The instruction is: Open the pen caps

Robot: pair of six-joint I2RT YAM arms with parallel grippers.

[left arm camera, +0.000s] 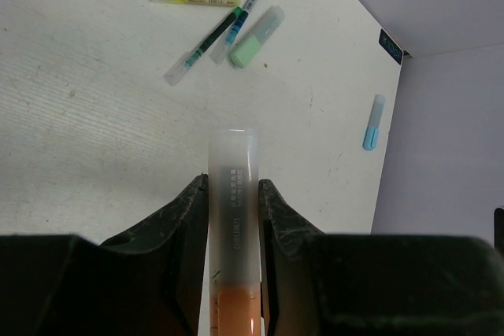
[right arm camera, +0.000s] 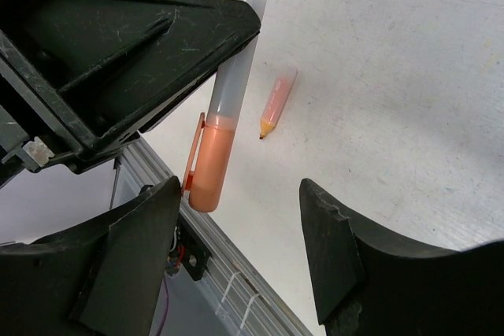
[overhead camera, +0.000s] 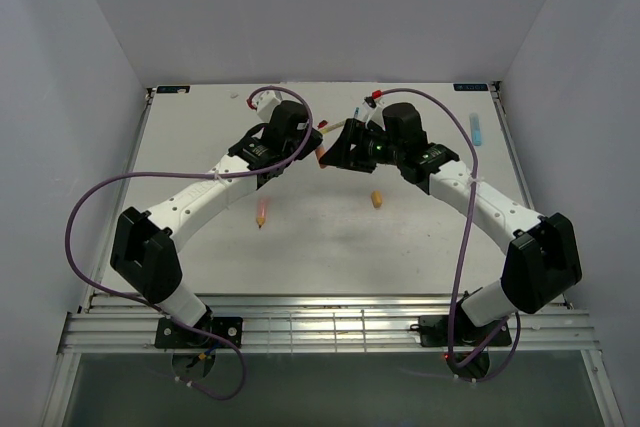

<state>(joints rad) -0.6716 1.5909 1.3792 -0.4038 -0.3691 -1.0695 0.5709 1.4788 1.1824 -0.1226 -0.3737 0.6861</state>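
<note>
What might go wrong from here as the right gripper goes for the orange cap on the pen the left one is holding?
1. The orange cap sits nearer one finger of the open right gripper, not centred. Closing may shove the pen sideways or catch the clip.
2. The left gripper pinches only the smooth translucent barrel. A pull could slide the whole pen out instead of freeing the cap.

One orange highlighter is raised off the desk, with one fitted orange cap. Beyond its clear end lie five pens in a cluster. Farther right of it lies one pale blue pen. Near it on the desk are one uncapped orange pen and one loose orange cap.
</note>
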